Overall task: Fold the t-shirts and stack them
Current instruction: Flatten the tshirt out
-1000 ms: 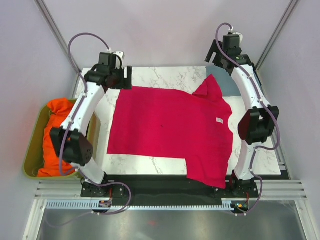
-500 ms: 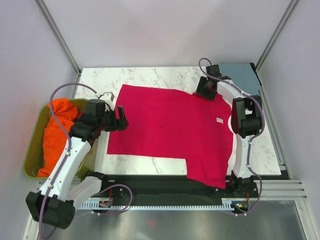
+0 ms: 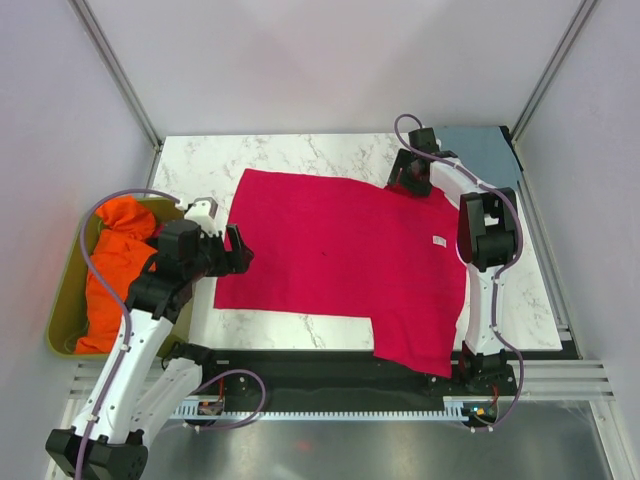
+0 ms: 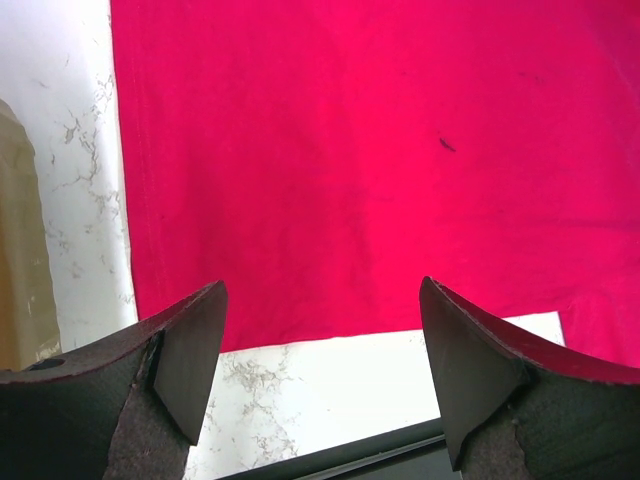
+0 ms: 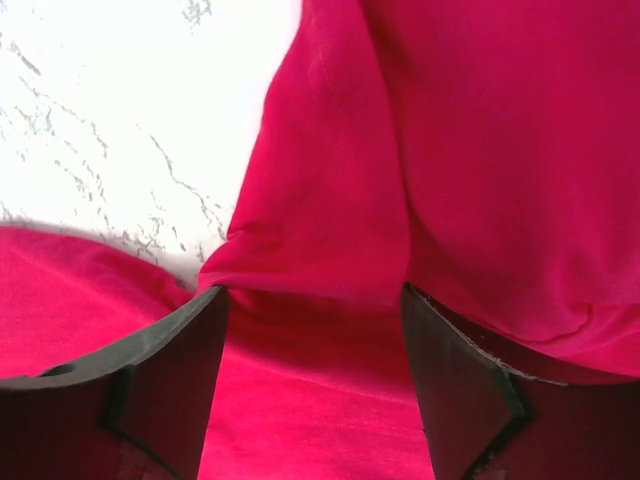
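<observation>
Both wide, empty: left claw (image 3: pixel 238 251) hovers by the red tee (image 3: pixel 340 250), right claw (image 3: pixel 409 180) straddles the folded sleeve (image 5: pixel 330 200) I'd flatten.

The blue-grey t-shirt (image 3: pixel 490 150) at the far corner is partly hidden behind the right arm (image 3: pixel 455 180), the white tag (image 3: pixel 438 241) on the red t-shirt (image 3: pixel 330 250) is too small to read, and both wrist views cut that shirt off at their edges.
</observation>
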